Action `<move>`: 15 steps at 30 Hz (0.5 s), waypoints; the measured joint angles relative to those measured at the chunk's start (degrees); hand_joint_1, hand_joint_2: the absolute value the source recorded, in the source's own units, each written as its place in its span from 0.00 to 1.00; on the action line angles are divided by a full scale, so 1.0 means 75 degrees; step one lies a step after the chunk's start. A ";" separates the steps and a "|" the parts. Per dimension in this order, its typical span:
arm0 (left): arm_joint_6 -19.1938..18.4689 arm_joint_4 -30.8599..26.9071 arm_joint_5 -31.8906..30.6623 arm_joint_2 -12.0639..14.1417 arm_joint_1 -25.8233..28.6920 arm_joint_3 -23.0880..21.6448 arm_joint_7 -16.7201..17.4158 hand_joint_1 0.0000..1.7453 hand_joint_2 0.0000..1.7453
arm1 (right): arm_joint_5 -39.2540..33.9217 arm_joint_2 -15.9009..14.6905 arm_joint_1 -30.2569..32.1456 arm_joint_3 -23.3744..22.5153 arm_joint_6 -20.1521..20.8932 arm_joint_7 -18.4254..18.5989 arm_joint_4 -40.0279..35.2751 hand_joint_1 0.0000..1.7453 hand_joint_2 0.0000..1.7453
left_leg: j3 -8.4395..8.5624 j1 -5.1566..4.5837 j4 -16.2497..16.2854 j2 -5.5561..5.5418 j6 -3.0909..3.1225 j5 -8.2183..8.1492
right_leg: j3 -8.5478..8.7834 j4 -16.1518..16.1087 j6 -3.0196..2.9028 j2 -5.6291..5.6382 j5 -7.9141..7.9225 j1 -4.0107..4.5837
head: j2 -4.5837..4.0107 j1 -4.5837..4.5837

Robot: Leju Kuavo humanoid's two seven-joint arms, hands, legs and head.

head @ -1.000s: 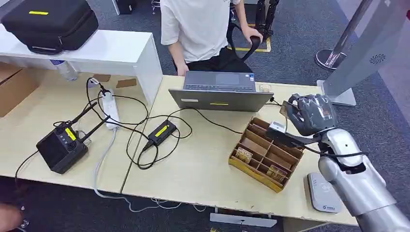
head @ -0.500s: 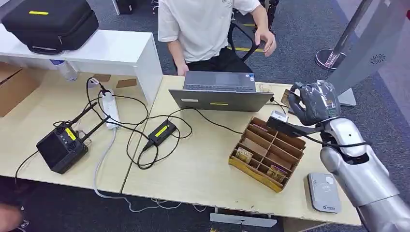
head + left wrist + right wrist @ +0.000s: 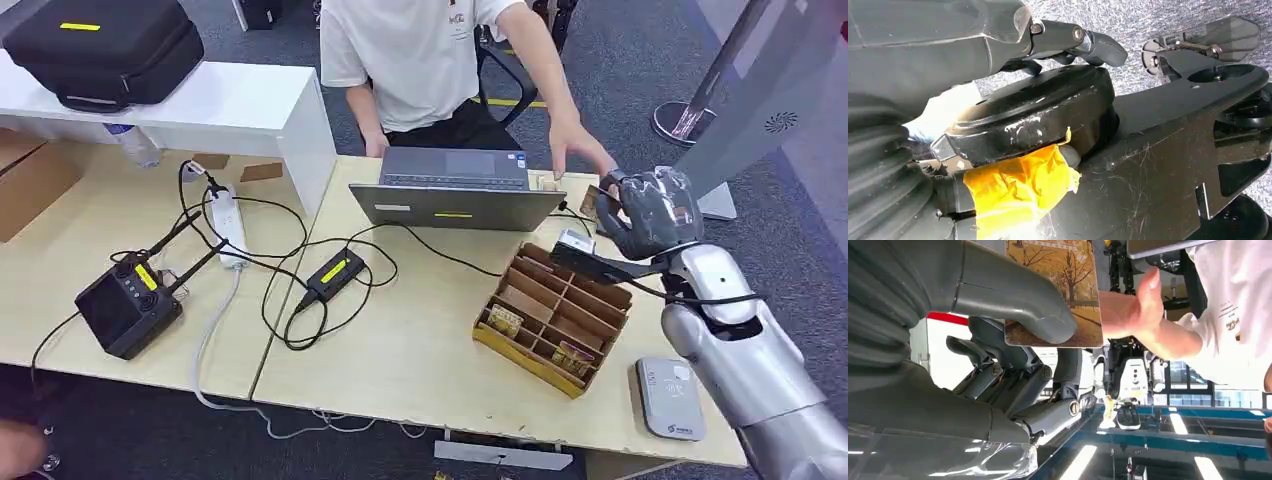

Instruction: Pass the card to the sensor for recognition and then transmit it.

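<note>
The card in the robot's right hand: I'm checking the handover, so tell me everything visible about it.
The card is a thin, flat rectangle with rounded corners, printed with autumn trees in brown and gold tones. The right hand pinches it, the thick grey thumb lying across its printed face, raised beyond the laptop's right end. A person's hand reaches toward its free edge; whether it touches cannot be told.

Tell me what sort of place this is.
Probably an office or lab set up for robot testing: light wooden desks on grey carpet, carrying a laptop, a power strip with trailing cables and a card reader, with a person seated opposite.
</note>
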 joint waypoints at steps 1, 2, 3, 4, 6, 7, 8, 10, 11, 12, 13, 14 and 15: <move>-0.0003 0.0000 0.0000 0.0000 0.0000 -0.0003 0.0000 0.00 1.00 | -0.0003 0.0000 -0.0056 0.0006 0.0009 0.0000 0.0000 1.00 1.00 | 0.0000 0.0000 0.0000 0.0001 0.0000 0.0000 | 0.0000 0.0001 0.0000 0.0001 0.0000 0.0000 | 0.0000 0.0000; -0.0006 0.0000 0.0000 0.0000 -0.0001 -0.0003 0.0000 0.00 1.00 | -0.0003 0.0000 -0.0129 0.0017 0.0018 0.0020 0.0000 1.00 1.00 | 0.0000 0.0000 0.0000 0.0001 0.0000 0.0000 | -0.0001 0.0000 0.0000 0.0001 0.0001 0.0000 | 0.0000 0.0000; -0.0006 0.0000 -0.0003 0.0000 -0.0002 -0.0006 0.0000 0.00 1.00 | -0.0012 0.0000 -0.0230 0.0035 0.0038 0.0047 0.0000 1.00 1.00 | 0.0000 0.0000 0.0000 0.0002 0.0000 0.0001 | -0.0001 0.0001 -0.0001 0.0001 0.0001 0.0000 | 0.0000 -0.0003; -0.0009 0.0000 -0.0015 0.0003 -0.0005 -0.0012 0.0003 0.00 1.00 | -0.0018 0.0000 -0.0337 0.0050 0.0064 0.0070 0.0000 1.00 1.00 | 0.0000 0.0000 0.0000 0.0001 -0.0002 0.0002 | 0.0000 0.0003 -0.0001 0.0001 0.0002 0.0000 | 0.0000 0.0000; -0.0017 0.0000 -0.0032 0.0003 -0.0013 -0.0029 0.0009 0.00 1.00 | -0.0012 0.0029 -0.0595 0.0093 0.0056 0.0157 0.0023 1.00 1.00 | -0.0001 0.0000 0.0000 0.0000 -0.0003 0.0003 | -0.0001 0.0005 -0.0003 0.0000 0.0003 0.0000 | 0.0000 0.0000; -0.0020 0.0000 -0.0052 0.0006 -0.0019 -0.0055 0.0009 0.00 1.00 | 0.0038 0.0067 -0.0758 0.0125 0.0012 0.0207 0.0058 1.00 1.00 | -0.0003 0.0000 0.0000 0.0001 -0.0007 0.0006 | -0.0001 0.0007 -0.0004 0.0001 0.0004 0.0000 | 0.0000 -0.0003; -0.0032 0.0000 -0.0076 0.0006 -0.0031 -0.0087 0.0009 0.00 1.00 | 0.0102 0.0111 -0.0927 0.0152 -0.0053 0.0248 0.0105 1.00 1.00 | -0.0002 0.0000 0.0000 0.0001 -0.0008 0.0007 | -0.0002 0.0007 -0.0005 0.0002 0.0005 0.0000 | 0.0000 0.0000; -0.0067 0.0000 -0.0131 0.0009 -0.0052 -0.0151 0.0009 0.00 1.00 | 0.0238 0.0259 -0.1274 0.0210 -0.0241 0.0320 0.0230 1.00 1.00 | -0.0001 0.0000 0.0000 0.0001 -0.0010 0.0009 | -0.0003 0.0009 -0.0007 0.0002 0.0006 0.0000 | 0.0000 -0.0003; -0.0093 0.0000 -0.0213 0.0012 -0.0061 -0.0187 -0.0003 0.00 1.00 | 0.0470 0.0353 -0.1480 0.0245 -0.0327 0.0438 0.0312 1.00 1.00 | -0.0009 0.0001 -0.0001 0.0001 -0.0010 0.0010 | -0.0002 0.0014 -0.0007 0.0002 0.0006 0.0002 | 0.0000 0.0003; -0.0143 0.0000 -0.0350 0.0015 -0.0083 -0.0265 -0.0038 0.00 1.00 | 0.0943 0.0557 -0.1840 0.0347 -0.0464 0.0668 0.0678 1.00 1.00 | -0.0009 -0.0001 -0.0002 0.0008 -0.0016 0.0015 | -0.0013 0.0020 -0.0010 0.0010 0.0008 0.0000 | 0.0000 0.0000; -0.0175 0.0000 -0.0452 0.0018 -0.0126 -0.0359 -0.0053 0.00 1.00 | 0.1360 0.0805 -0.2280 0.0464 -0.0595 0.0822 0.1261 1.00 1.00 | -0.0007 -0.0001 -0.0001 0.0016 -0.0018 0.0017 | -0.0022 0.0023 -0.0014 0.0022 0.0012 -0.0002 | -0.0003 -0.0009; -0.0192 0.0000 -0.0496 0.0020 -0.0158 -0.0455 -0.0055 0.00 1.00 | 0.1571 0.1030 -0.2653 0.0536 -0.0755 0.0845 0.1803 1.00 1.00 | -0.0004 0.0003 -0.0001 0.0016 -0.0023 0.0021 | -0.0022 0.0022 -0.0016 0.0021 0.0015 0.0001 | 0.0000 0.0000; -0.0207 0.0000 -0.0501 0.0020 -0.0161 -0.0530 -0.0064 0.00 1.00 | 0.1626 0.1211 -0.2949 0.0594 -0.0923 0.0842 0.2227 1.00 1.00 | -0.0003 0.0005 -0.0001 0.0009 -0.0023 0.0022 | -0.0020 0.0022 -0.0016 0.0017 0.0015 0.0003 | 0.0000 0.0003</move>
